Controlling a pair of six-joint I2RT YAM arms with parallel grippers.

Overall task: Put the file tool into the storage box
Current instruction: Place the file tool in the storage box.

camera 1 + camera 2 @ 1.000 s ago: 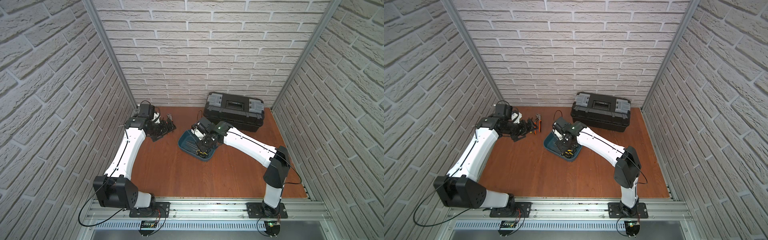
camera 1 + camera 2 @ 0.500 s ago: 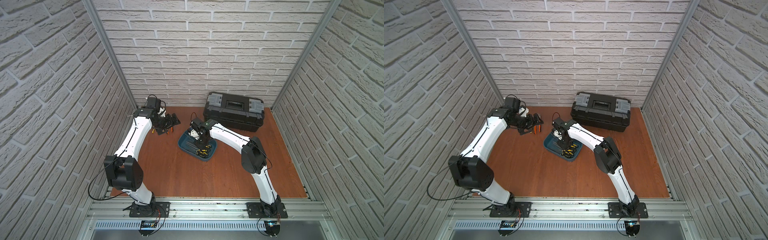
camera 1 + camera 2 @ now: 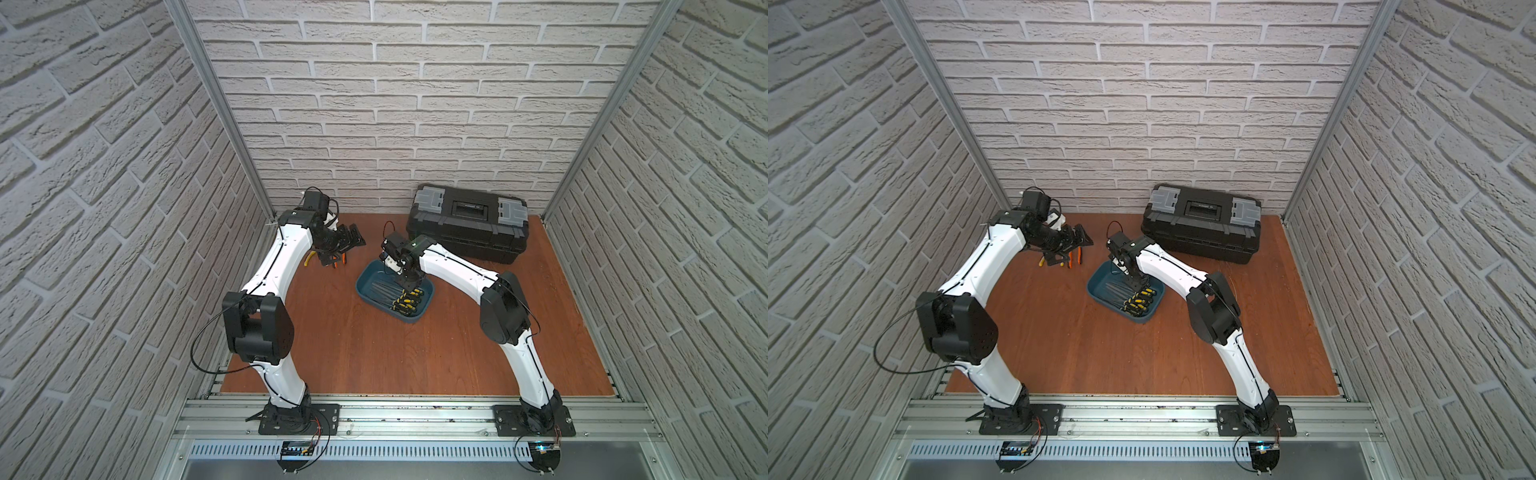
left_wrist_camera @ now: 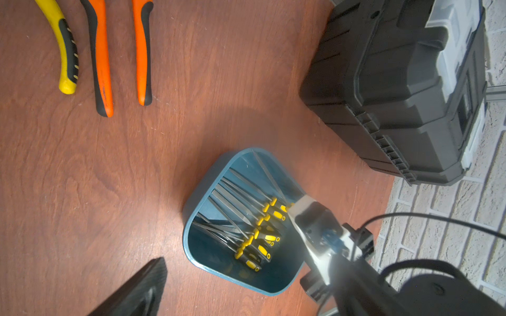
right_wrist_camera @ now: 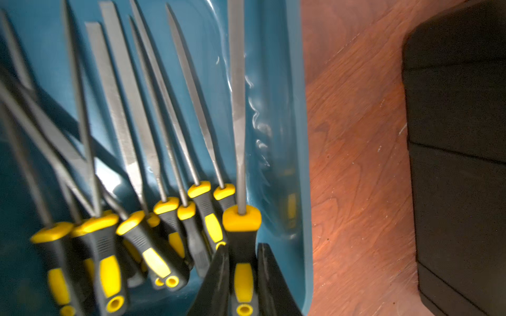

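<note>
The storage box (image 3: 365,296) is a shallow teal tub in the middle of the wooden floor, seen in both top views and in both wrist views. Several file tools (image 3: 405,303) with yellow-and-black handles lie in it. My right gripper (image 5: 243,246) reaches down into the box and is shut on the handle of one file tool (image 5: 237,109). That file runs along the box's side wall (image 5: 276,109). My left gripper (image 3: 347,245) hovers open and empty to the left of the box, above the pliers. Both of its fingers (image 4: 142,287) show in the left wrist view.
A large black toolbox (image 3: 467,222) with grey latches stands shut against the back wall, right of the box. Orange-handled pliers (image 4: 102,54) and a yellow-handled tool (image 4: 67,49) lie on the floor at the back left. Brick walls enclose three sides.
Both arms have lifted their elbows and drawn in. The left gripper has shifted a little toward the back wall. The right gripper has stayed shut over the box.
</note>
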